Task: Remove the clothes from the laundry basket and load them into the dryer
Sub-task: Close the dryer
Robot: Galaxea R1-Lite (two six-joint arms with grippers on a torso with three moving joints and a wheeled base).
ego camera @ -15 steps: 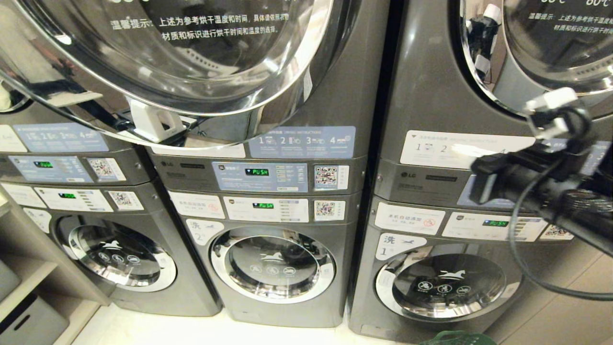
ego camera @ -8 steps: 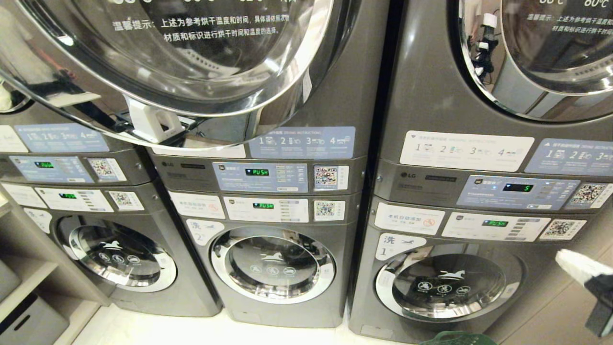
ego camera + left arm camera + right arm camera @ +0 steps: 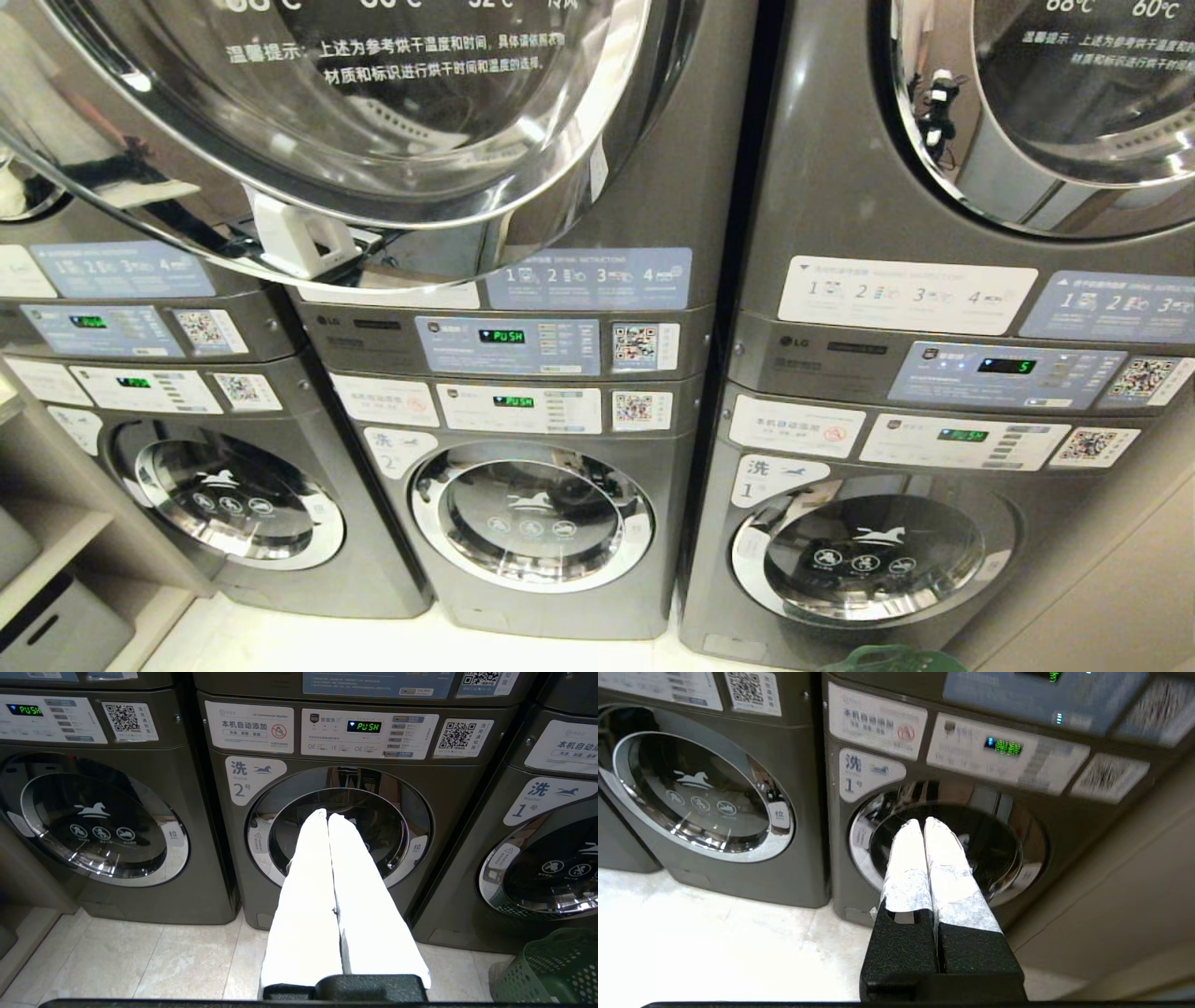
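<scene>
White tape is covering the two fingers of the left gripper (image 3: pixel 327 819), which are lying pressed together with nothing between them, pointing toward the round door of the washer marked 2 (image 3: pixel 338 830). The right gripper (image 3: pixel 923 823) is likewise sitting with its taped fingers narrowed to touching and empty, aimed at the door of the washer marked 1 (image 3: pixel 948 844). Pale floor tiles (image 3: pixel 154 956) are running beneath both. A green mesh laundry basket (image 3: pixel 551 970) is standing on the floor just in front of washer 1; in the head view only its rim (image 3: pixel 892 658) is peeking in at the lower edge, and whether clothes are lying in it cannot be told. Farther up, neither arm is showing in the head view. Green "PUSH" readouts (image 3: pixel 508 335) are glowing on the control panels. Highest, the chrome-ringed dryer door (image 3: pixel 392 112) of the middle stack is hanging swung open.
</scene>
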